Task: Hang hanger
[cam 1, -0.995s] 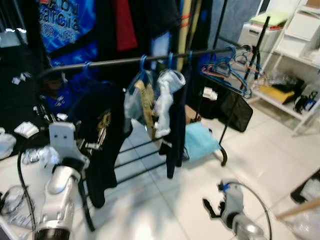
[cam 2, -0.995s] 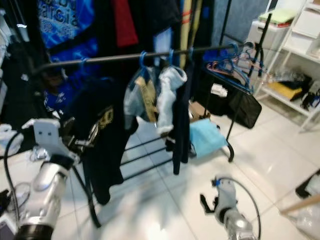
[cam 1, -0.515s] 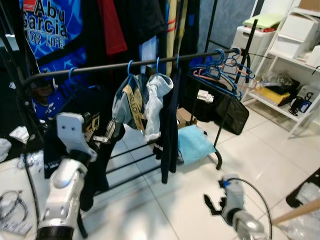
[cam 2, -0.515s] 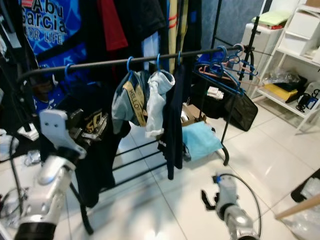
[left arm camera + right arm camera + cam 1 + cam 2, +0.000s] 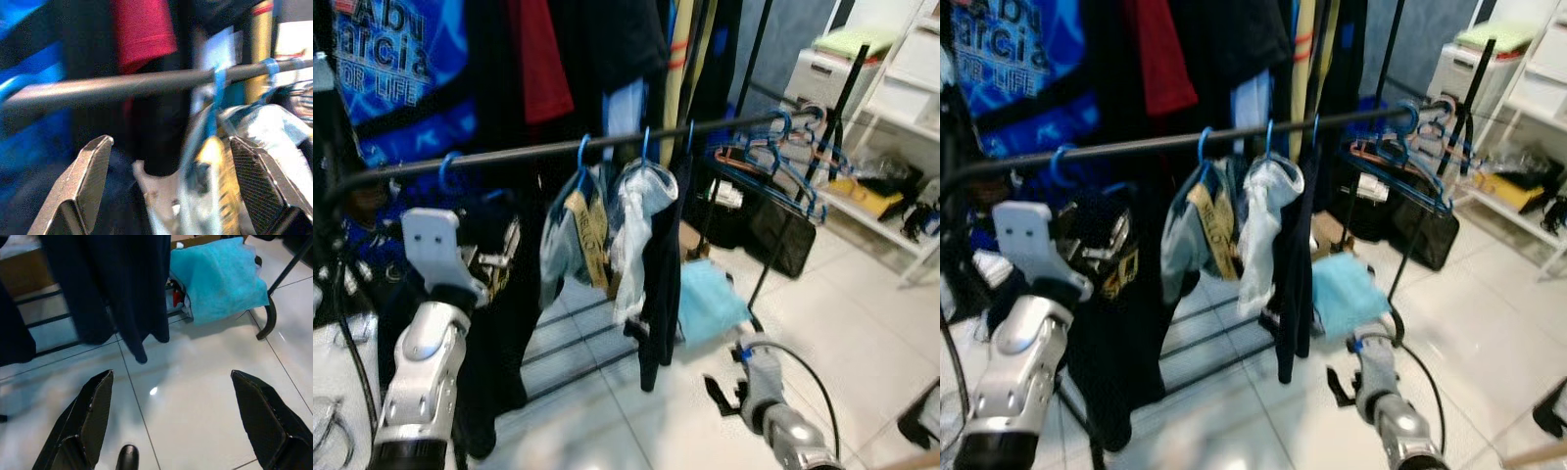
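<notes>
A black rail [image 5: 558, 149] runs across the clothes rack. Near its left end a blue hanger hook [image 5: 445, 168] carries a black garment [image 5: 509, 333]. My left gripper [image 5: 501, 270] is raised beside that garment, below the rail. In the left wrist view the left gripper [image 5: 170, 142] is open with nothing between its fingers, facing the rail [image 5: 98, 88] and a blue hook [image 5: 215, 93]. My right gripper [image 5: 720, 392] hangs low over the floor. It is open [image 5: 171, 374] and holds nothing.
Pale blue garments [image 5: 636, 225] hang mid-rail on blue hangers. Several bare blue and pink hangers [image 5: 783, 157] crowd the rail's right end. A turquoise cloth [image 5: 705, 299] lies under the rack, white shelves [image 5: 901, 88] stand right, and more clothes [image 5: 538, 59] hang behind.
The head views have shifted and blurred, so the camera moved. My left gripper stays raised by the black garment; the right arm still hangs low.
</notes>
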{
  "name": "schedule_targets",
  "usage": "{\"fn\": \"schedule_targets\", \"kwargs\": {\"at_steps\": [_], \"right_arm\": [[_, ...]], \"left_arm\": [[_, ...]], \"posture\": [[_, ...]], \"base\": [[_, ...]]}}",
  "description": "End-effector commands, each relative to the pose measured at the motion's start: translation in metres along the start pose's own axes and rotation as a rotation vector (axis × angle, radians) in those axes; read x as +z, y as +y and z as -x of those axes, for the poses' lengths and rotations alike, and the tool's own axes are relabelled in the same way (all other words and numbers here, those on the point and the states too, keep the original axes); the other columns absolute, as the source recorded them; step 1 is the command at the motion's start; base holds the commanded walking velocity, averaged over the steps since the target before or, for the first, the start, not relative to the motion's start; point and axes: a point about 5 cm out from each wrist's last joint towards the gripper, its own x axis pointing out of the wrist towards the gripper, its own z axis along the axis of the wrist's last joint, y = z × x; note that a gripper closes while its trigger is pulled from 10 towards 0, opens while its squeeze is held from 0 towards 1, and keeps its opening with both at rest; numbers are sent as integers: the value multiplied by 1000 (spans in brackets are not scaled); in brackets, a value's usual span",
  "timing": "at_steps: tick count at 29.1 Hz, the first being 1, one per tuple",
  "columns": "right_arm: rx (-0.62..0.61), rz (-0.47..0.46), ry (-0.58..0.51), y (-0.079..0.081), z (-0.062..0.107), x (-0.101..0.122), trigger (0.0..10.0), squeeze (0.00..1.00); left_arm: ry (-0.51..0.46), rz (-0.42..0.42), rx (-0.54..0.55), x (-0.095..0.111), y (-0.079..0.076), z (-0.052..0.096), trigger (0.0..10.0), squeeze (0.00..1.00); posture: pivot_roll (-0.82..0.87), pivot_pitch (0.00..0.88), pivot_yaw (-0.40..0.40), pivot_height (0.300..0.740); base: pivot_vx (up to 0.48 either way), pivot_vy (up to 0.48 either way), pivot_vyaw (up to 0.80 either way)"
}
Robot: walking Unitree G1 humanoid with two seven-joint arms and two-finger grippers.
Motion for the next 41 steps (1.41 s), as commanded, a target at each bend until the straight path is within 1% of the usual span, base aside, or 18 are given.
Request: {"fn": "schedule_targets", "kwargs": {"at_steps": [1, 4, 5, 7, 8, 9, 11, 14, 15, 18, 20, 22, 24, 28, 29, 35, 39, 41], "right_arm": [[-1, -5, 15, 1, 1, -4, 10000, 0], [-2, -3, 19, 1, 1, -5, 10000, 0], [-6, -1, 27, -1, 2, -7, 10000, 0], [-6, -1, 27, -1, 2, -7, 10000, 0], [-9, 4, 36, -2, 3, -10, 10000, 0], [-9, 4, 36, -2, 3, -10, 10000, 0], [-14, 10, 49, -3, 5, -13, 10000, 0], [-15, 11, 51, -4, 5, -13, 10000, 0], [-16, 13, 54, -4, 6, -14, 10000, 0], [-17, 15, 56, -4, 6, -14, 10000, 0], [-18, 18, 59, -4, 6, -15, 10000, 0], [-18, 18, 59, -4, 6, -15, 10000, 0], [-18, 21, 62, -3, 5, -15, 10000, 0], [-18, 23, 63, -3, 5, -15, 10000, 0], [-20, 23, 63, -3, 5, -15, 10000, 0], [-25, 21, 63, -3, 6, -16, 10000, 0], [-27, 20, 63, -3, 6, -16, 10000, 0], [-30, 17, 62, -4, 7, -17, 10000, 0]], "left_arm": [[14, -32, -11, 3, 5, 3, 10000, 0], [20, -49, -12, 4, 9, 5, 10000, 0], [37, -88, -38, 6, 18, 9, 10000, 1000], [37, -88, -38, 6, 18, 9, 10000, 1000], [54, -124, -85, 10, 27, 16, 10000, 1000], [54, -124, -85, 10, 27, 16, 10000, 1000], [99, -199, -170, 21, 46, 29, 10000, 1000], [122, -228, -190, 23, 52, 33, 10000, 1000], [154, -255, -186, 24, 59, 36, 10000, 1000], [176, -270, -178, 23, 63, 38, 10000, 1000], [251, -291, -128, 12, 71, 39, 10000, 1000], [251, -291, -128, 12, 71, 39, 10000, 1000], [348, -276, -109, -12, 60, 34, 10000, 1000], [380, -273, -103, -21, 55, 31, 10000, 1000], [408, -276, -92, -30, 46, 24, 10000, 0], [429, -273, -86, -38, 32, 11, 10000, 0], [426, -274, -88, -37, 31, 9, 10000, 0], [395, -286, -57, -29, 37, 5, 10000, 0]], "posture": [[2, 0, -38, 740], [2, 0, -37, 740], [1, 0, -36, 740], [1, 0, -36, 740], [0, 0, -35, 740], [0, 0, -35, 740], [4, 0, -38, 740], [4, 0, -38, 740], [5, 0, -39, 740], [5, 0, -39, 740], [8, 0, -40, 740], [8, 0, -40, 740], [4, 0, -40, 740], [3, 0, -40, 740], [-4, 0, -38, 740], [-11, 0, -33, 740], [-12, 0, -32, 740], [-19, 0, -24, 740]], "base": [[0, 0, 0], [0, 0, 0], [0, 0, 0], [0, 0, 0], [0, 0, 0], [0, 0, 0], [0, 0, 0], [0, 0, 0], [0, 0, 0], [0, 0, 0], [0, 0, 0], [0, 0, 0], [0, 0, 0], [0, 0, 0], [0, 0, 0], [0, 0, 0], [0, 0, 0], [0, 0, 0]]}}
